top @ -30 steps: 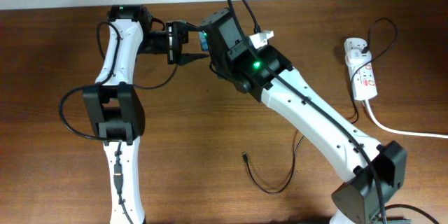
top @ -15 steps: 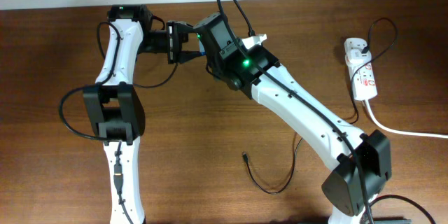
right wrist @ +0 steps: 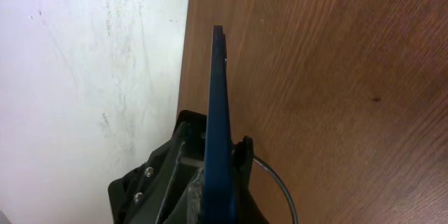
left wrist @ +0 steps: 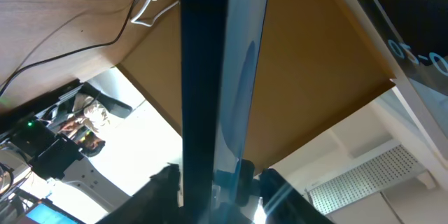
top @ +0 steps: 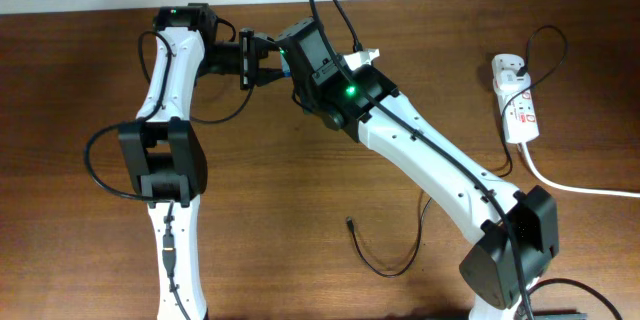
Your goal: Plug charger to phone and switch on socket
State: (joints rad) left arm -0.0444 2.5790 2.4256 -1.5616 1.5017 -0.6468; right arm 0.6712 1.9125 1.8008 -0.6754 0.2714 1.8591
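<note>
We see the right arm (top: pixel 430 155) has swung farther from the socket (top: pixel 516 100), bringing its wrist closer to the left fingers (top: pixel 268 73). Its lower joint has drawn nearer to the socket, and the left fingers have edged slightly farther too.

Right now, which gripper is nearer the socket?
Right. The right gripper is at the phone, far across the table from the socket; the left gripper is just beyond it, slightly farther away.

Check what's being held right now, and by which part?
The phone, its near end clamped in the right gripper; the left gripper flanks it too, grip unclear.
</note>
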